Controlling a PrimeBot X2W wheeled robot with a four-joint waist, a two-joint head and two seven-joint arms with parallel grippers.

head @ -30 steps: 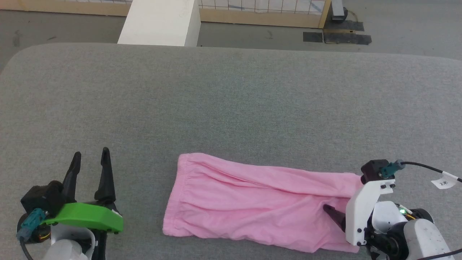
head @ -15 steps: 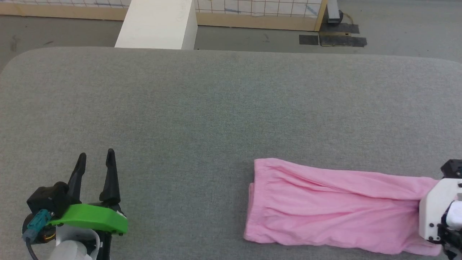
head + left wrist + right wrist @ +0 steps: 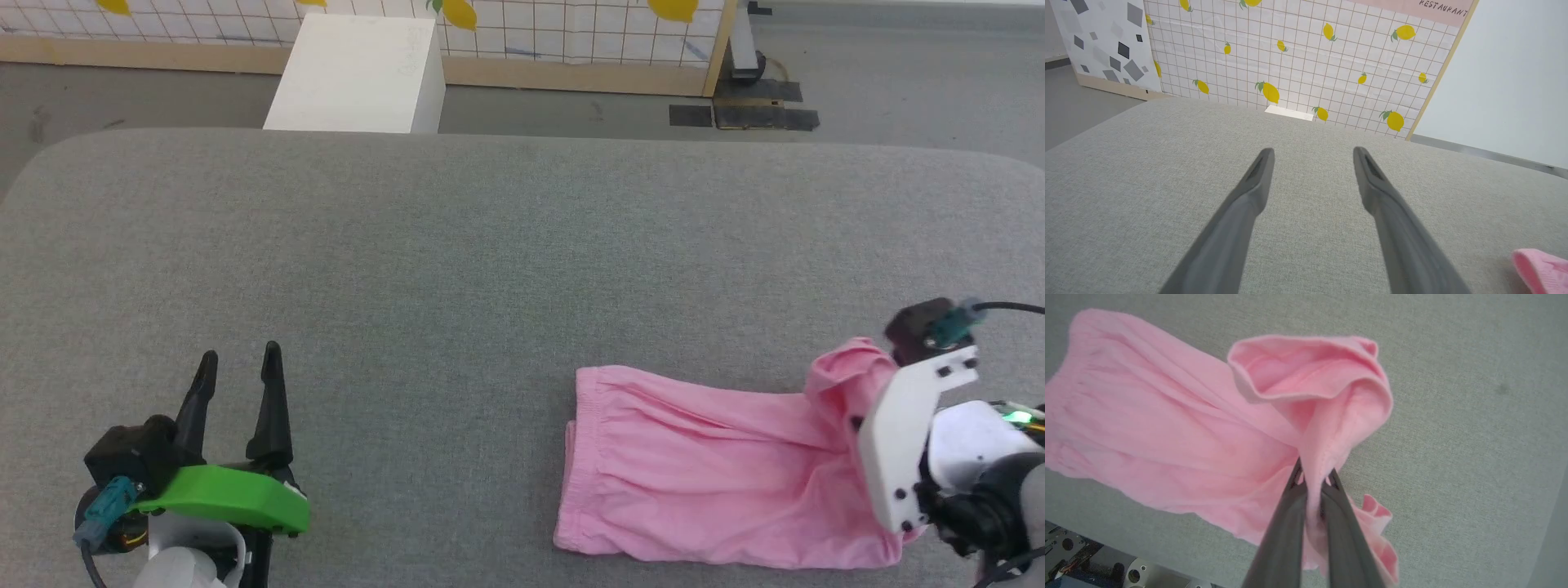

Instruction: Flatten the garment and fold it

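Observation:
The garment (image 3: 702,482), pink with a gathered waistband on its left end, lies along the near right of the grey padded table (image 3: 490,245). Its right leg end is raised and bunched beside my right arm's white wrist bracket (image 3: 906,433). In the right wrist view my right gripper (image 3: 1313,477) is shut on a pinch of that leg, and the garment (image 3: 1167,428) hangs from it with its hem curled open above the fingertips. My left gripper (image 3: 240,356) rests open and empty at the near left, well away from the cloth. The left gripper (image 3: 1313,150) shows spread fingers, with a corner of the garment (image 3: 1539,269) at lower right.
A white box (image 3: 359,73) stands on the floor just past the table's far edge. Behind it is a lemon-print tiled panel (image 3: 571,24) in a wooden frame. Dark mats (image 3: 743,114) lie on the floor at back right. The table's near edge runs close under the garment.
My right gripper has shut on the garment's leg end, dragged the garment to the right across the table, then lifted that end. The left gripper stayed open and in place.

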